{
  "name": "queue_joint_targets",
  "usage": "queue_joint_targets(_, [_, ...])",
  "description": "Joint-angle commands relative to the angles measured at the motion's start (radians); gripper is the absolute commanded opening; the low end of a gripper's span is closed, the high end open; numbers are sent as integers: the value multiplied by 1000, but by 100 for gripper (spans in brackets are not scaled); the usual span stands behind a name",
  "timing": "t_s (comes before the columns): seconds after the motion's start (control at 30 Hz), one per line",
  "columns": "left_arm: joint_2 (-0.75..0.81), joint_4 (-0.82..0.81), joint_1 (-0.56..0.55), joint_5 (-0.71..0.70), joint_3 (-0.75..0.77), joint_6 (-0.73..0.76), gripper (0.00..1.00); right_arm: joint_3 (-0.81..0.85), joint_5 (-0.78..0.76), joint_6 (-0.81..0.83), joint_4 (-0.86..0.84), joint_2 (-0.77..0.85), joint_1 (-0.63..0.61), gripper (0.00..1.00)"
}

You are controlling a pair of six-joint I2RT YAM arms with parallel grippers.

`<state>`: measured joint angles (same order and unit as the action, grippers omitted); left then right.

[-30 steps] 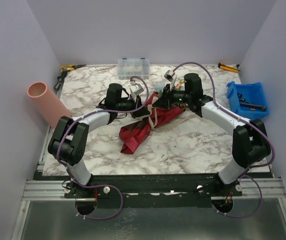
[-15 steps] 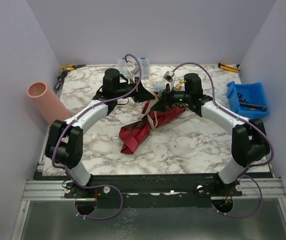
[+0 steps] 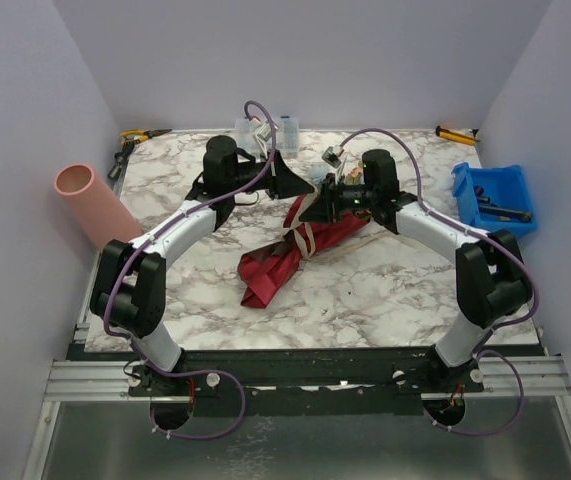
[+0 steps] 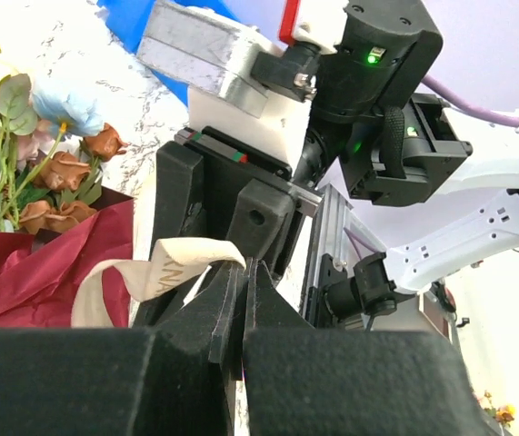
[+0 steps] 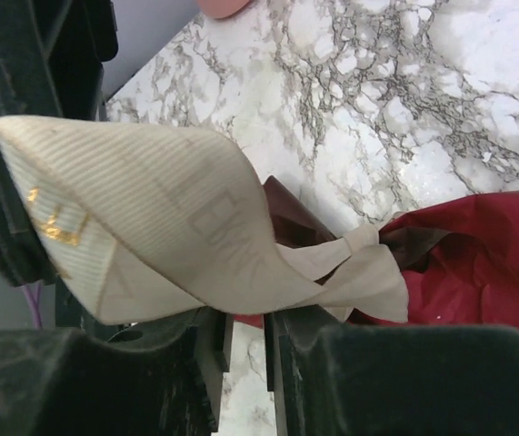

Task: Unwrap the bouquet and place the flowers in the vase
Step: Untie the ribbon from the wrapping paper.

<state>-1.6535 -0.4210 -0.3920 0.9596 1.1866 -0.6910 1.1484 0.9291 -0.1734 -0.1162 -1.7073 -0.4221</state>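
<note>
- Working at the tie: both arms meet over the upper end of the bouquet (image 3: 290,255), which lies on its side mid-frame on the marble table (image 3: 395,290) in the overhead view.
- The left gripper (image 4: 244,268) has its pads pressed together, no gap; the end of the beige ribbon (image 4: 164,272) runs in between their tips and looks pinched there.
- The right gripper (image 5: 248,320) shows a narrow slit between its fingers, low in its wrist view. The ribbon billows just above the tips; whether it is nipped I cannot tell.
- Done so far, as I judge: little beyond a start on the ribbon. The maroon wrap (image 5: 477,263) is round the stems, and the flowers (image 4: 54,173) sit bunched at the left of the left wrist view.
- Left: free the ribbon, open the maroon wrap, lift the flowers out and carry them to the vase (image 3: 90,205), upright at the far left of the overhead frame, well apart from the bouquet.
</note>
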Motion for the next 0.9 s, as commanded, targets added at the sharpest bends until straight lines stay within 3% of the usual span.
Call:
queue_joint_targets(0.0, [-5,-61,-7,28,-20,-47,0,-25,-6,-1,-49,9,-7,19])
queue_joint_targets(0.07, [-8,-62,-6,29,-27,-39,0,-31,-7,7,-54,24,-7,2])
queue_joint_targets(0.1, [-7,-62,-3,26,-32,-31,8,-32,-15,10,-54,35,-7,1])
queue_joint_targets(0.27, [5,-62,50,-19,-76,30,50,-42,-42,32,-53,109,3,0])
queue_joint_targets(0.4, [9,-62,108,-39,-114,64,66,-50,-65,35,-63,165,38,0])
queue_joint_targets(0.57, [35,-61,130,-73,-184,157,75,-39,-75,34,-55,228,119,0])
queue_joint_targets(0.87, [21,-58,125,-64,-233,250,72,5,-135,53,-10,301,228,0])
